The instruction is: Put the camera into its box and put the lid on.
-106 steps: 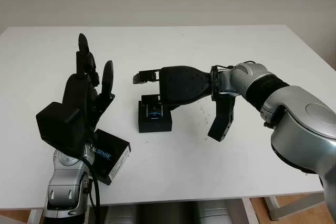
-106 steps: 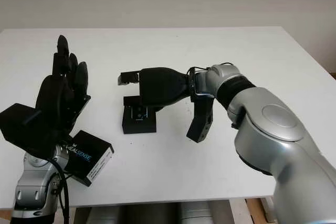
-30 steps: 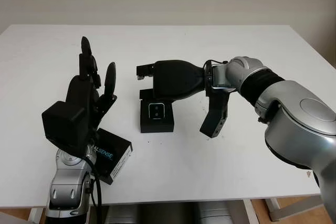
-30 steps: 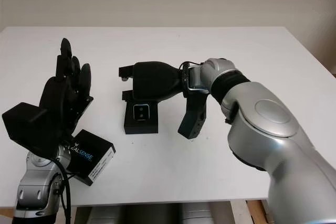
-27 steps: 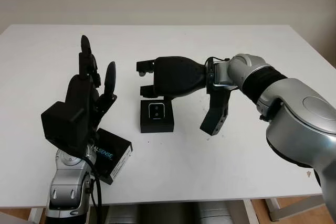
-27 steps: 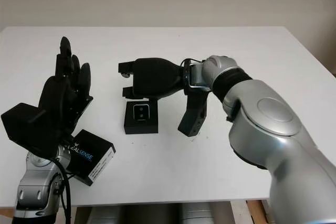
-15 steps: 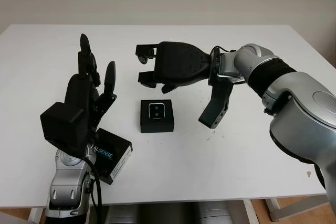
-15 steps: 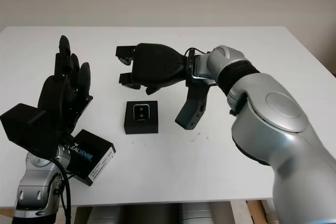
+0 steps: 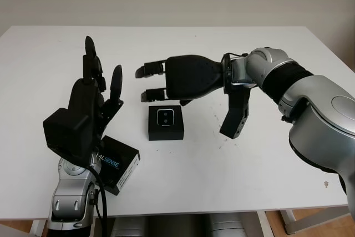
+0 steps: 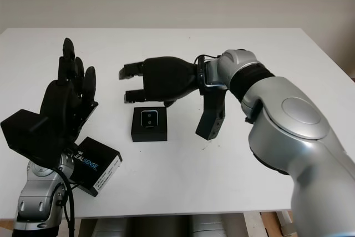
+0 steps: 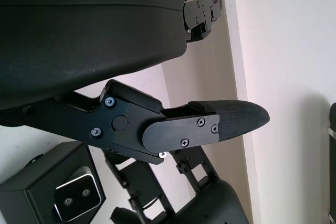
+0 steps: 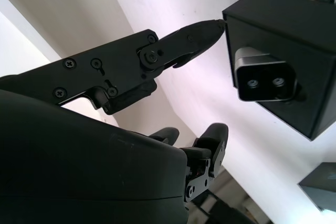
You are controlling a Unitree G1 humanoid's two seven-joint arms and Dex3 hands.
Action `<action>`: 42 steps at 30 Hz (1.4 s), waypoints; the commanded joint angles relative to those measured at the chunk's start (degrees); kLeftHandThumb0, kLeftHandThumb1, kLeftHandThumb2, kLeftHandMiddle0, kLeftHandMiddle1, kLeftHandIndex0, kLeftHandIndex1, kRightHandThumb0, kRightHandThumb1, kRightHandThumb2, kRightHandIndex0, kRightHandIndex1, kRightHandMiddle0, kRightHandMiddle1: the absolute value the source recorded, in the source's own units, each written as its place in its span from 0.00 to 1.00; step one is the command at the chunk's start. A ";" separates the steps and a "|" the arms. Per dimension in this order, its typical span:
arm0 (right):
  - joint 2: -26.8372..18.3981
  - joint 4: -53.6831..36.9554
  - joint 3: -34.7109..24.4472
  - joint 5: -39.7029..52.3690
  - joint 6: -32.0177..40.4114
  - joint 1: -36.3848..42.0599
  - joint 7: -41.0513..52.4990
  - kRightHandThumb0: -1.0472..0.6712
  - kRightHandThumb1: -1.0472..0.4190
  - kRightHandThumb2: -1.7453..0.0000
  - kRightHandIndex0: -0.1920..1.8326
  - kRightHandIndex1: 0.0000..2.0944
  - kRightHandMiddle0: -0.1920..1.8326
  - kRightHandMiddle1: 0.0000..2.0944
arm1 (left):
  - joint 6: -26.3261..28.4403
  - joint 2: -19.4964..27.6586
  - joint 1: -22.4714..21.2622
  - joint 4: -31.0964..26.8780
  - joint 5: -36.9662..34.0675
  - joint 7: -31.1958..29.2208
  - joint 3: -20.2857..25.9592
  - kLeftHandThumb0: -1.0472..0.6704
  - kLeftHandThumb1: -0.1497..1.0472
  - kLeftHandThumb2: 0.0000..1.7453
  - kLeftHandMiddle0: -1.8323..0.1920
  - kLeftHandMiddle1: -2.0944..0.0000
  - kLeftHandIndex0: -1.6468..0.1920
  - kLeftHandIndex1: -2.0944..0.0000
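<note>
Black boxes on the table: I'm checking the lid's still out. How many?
2: the open box holding the camera, mid-table, and the lid, near front-left behind the left arm.

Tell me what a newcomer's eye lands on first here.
The right hand, open, hovers just behind the small black box at the table's middle, with the silver-rimmed camera sitting in it. The left hand, open, is raised at the left above the lid printed REALSENSE near the table's front edge.
</note>
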 commanded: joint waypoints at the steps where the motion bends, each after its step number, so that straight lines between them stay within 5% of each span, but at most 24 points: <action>1: -0.78 -0.75 0.17 -0.21 0.63 -0.68 -2.18 0.27 0.11 0.97 0.20 0.12 0.17 0.21 | -0.25 0.09 -0.85 -0.06 0.18 0.07 0.05 0.17 1.00 0.33 1.00 1.00 1.00 1.00; 6: -0.03 -0.38 1.77 -2.13 3.40 0.37 -10.20 0.29 0.10 0.97 0.22 0.14 0.21 0.23 | 1.08 -0.41 -0.87 -0.86 0.32 0.78 -0.26 0.17 1.00 0.32 1.00 1.00 1.00 1.00; 10: 0.34 -0.14 2.68 -2.82 3.61 0.32 -11.86 0.29 0.09 0.97 0.12 0.32 0.20 0.26 | 0.28 0.00 -0.92 -0.40 0.63 0.56 -0.28 0.18 1.00 0.32 1.00 1.00 1.00 1.00; 21: -0.72 -1.76 2.06 -0.92 -1.48 0.38 -13.61 0.29 0.07 0.97 0.10 0.39 0.23 0.42 | 0.20 -0.56 -1.09 -0.34 0.61 0.87 -0.13 0.17 1.00 0.32 1.00 1.00 1.00 1.00; 24: -0.84 0.12 -2.97 6.76 -7.66 1.16 -1.31 0.25 0.10 0.97 0.10 0.39 0.21 0.43 | 0.53 -0.42 -1.29 -0.31 0.69 0.72 -0.21 0.17 1.00 0.32 1.00 1.00 1.00 1.00; 30: 1.11 7.01 -23.93 38.27 -14.91 5.48 41.96 0.20 0.12 0.97 0.17 0.33 0.26 0.38 | 2.46 -0.61 -1.16 -1.46 0.75 0.89 -0.34 0.15 1.00 0.31 1.00 1.00 1.00 1.00; 36: 2.28 2.94 -36.79 55.98 -4.27 10.60 66.53 0.19 0.12 0.97 0.17 0.36 0.28 0.38 | 2.59 -0.92 -0.58 -2.23 0.49 0.86 -0.37 0.17 1.00 0.31 1.00 1.00 1.00 1.00; 42: 3.01 -5.42 -42.93 59.41 9.13 16.59 72.51 0.19 0.13 0.97 0.11 0.49 0.27 0.48 | 2.49 -1.43 -0.33 -2.25 0.47 1.27 -0.30 0.17 1.00 0.32 1.00 1.00 1.00 1.00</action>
